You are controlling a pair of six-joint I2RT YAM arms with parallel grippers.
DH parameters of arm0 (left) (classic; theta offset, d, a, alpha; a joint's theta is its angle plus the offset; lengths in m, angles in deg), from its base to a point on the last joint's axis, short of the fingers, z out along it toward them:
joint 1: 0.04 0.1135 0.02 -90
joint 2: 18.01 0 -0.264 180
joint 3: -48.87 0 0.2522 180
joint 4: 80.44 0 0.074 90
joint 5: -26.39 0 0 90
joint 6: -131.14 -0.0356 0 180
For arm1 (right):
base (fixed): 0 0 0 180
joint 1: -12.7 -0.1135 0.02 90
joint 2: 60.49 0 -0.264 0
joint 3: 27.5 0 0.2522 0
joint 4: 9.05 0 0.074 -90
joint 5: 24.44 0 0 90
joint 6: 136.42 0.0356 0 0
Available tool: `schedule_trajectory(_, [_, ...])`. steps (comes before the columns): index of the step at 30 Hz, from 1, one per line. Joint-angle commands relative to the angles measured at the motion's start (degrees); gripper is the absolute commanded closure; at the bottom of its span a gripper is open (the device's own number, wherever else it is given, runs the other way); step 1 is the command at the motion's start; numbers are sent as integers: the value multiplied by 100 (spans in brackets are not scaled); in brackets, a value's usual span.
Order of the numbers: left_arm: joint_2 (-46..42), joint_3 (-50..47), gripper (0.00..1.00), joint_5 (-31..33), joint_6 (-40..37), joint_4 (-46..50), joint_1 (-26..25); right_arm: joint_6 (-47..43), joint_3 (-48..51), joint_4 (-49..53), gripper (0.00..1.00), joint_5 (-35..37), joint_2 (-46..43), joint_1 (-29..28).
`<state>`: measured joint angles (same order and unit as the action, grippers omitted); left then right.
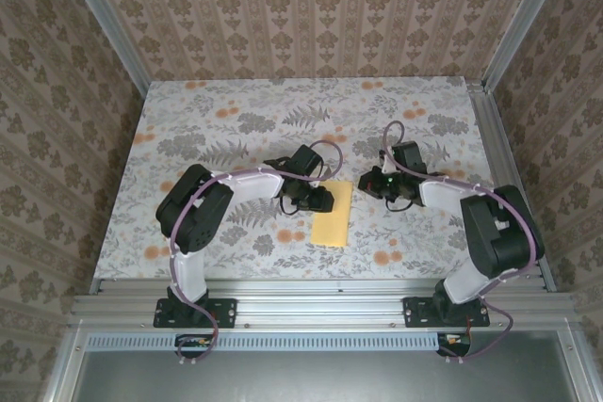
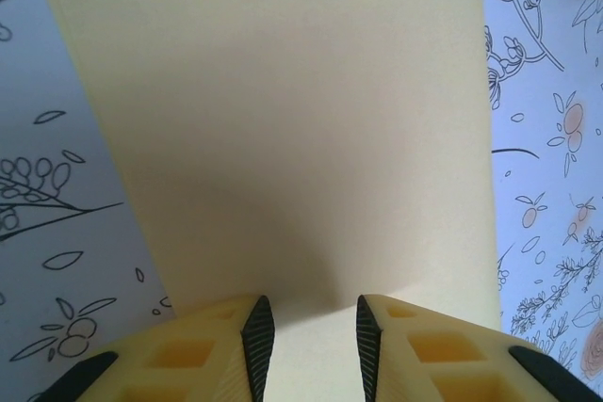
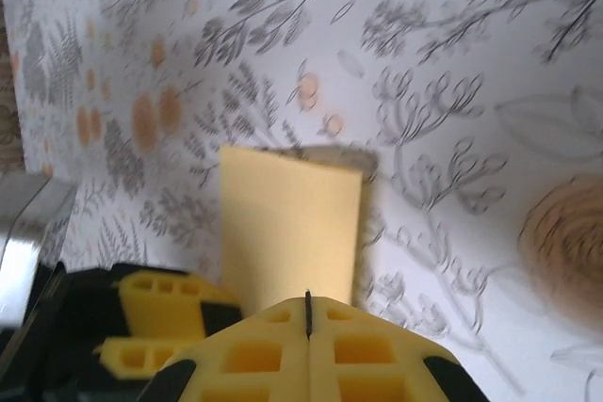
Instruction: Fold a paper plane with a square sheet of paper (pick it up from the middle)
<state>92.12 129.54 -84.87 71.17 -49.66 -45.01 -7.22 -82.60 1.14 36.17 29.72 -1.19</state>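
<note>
The pale-yellow sheet of paper (image 1: 333,217) lies flat on the flowered cloth as a narrow upright rectangle between the two arms; it has no paper plane shape. My left gripper (image 1: 324,201) hangs low over the sheet's left edge. In the left wrist view the paper (image 2: 283,120) spreads out ahead, and the left gripper (image 2: 314,336) stands open with a gap between its black pads and paper showing through it. My right gripper (image 1: 366,183) is shut, empty, just right of the sheet's top. In the right wrist view the shut right gripper (image 3: 308,303) points at the paper (image 3: 287,233), apart from it.
The flowered tablecloth (image 1: 217,129) covers the table. Wallpapered walls close in the left, back and right. An aluminium rail (image 1: 311,308) runs along the near edge by the arm bases. The left gripper's yellow finger (image 3: 155,327) sits close beside the right one.
</note>
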Motion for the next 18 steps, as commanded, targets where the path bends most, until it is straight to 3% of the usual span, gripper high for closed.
schedule_trajectory(1, [73, 57, 65, 28, 113, 471, 32, 48, 276, 268, 96, -225, -253, -194])
schedule_trajectory(11, [-539, 183, 55, -109, 301, 510, 47, 96, 595, 492, 84, -232, -478, -751])
schedule_trajectory(18, [-1198, -66, 51, 150, 321, 956, 64, 27, 586, 643, 78, -25, -355, -996])
